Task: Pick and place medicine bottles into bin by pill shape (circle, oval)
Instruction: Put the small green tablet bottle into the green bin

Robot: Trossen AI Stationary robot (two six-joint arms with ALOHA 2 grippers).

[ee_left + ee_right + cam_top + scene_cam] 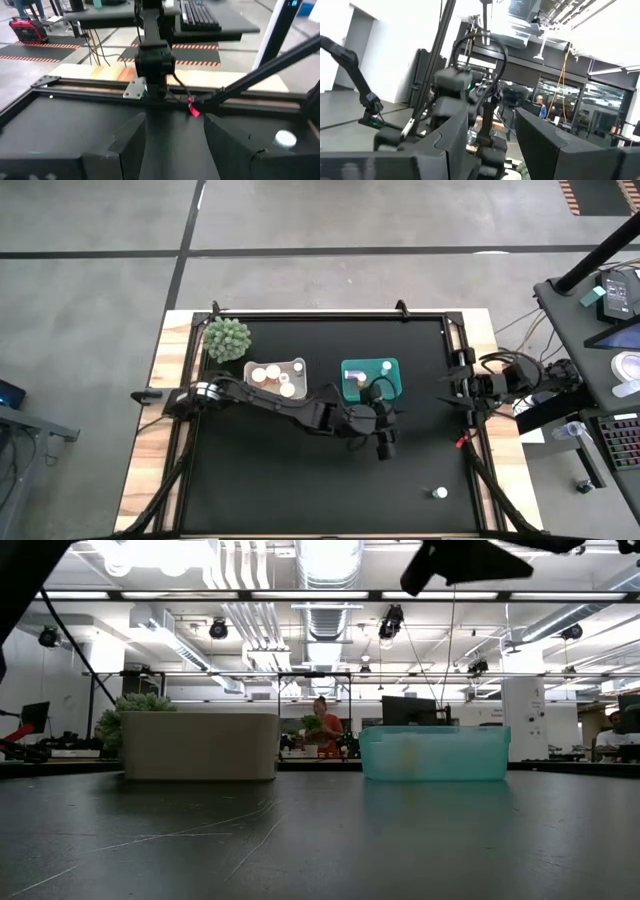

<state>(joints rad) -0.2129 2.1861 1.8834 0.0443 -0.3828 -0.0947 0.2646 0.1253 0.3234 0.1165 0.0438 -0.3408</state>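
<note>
**Left jaws empty beside the teal tub, one bottle still out on the mat**

Your left gripper [384,442] hangs with its dark, flat-faced fingers [131,145] spread and nothing between them; through the gap you see only bare black mat. It sits just beside the near edge of the teal bin [371,379], which suggests a drop there is done or the arm is between picks. That is a judgement, not something shown.

Your right gripper [452,388] is parked at the table's right edge, pointing inward. Its wrist view looks up into the room, fingers [555,142] apart and gripping nothing.

The teal bin is translucent plastic, straight-walled and open-topped, with a white cap or two visible inside. Next to it, the beige-grey bin [276,375] is opaque and carries several amber bottles with white caps, so sorting looks well advanced.

One lone bottle [439,493], small, round and white-capped, stands well apart near the front right corner. It is probably your next target. Its pill shape cannot be read from here.

A spiky green plant [227,338] occupies the far left corner.
</note>
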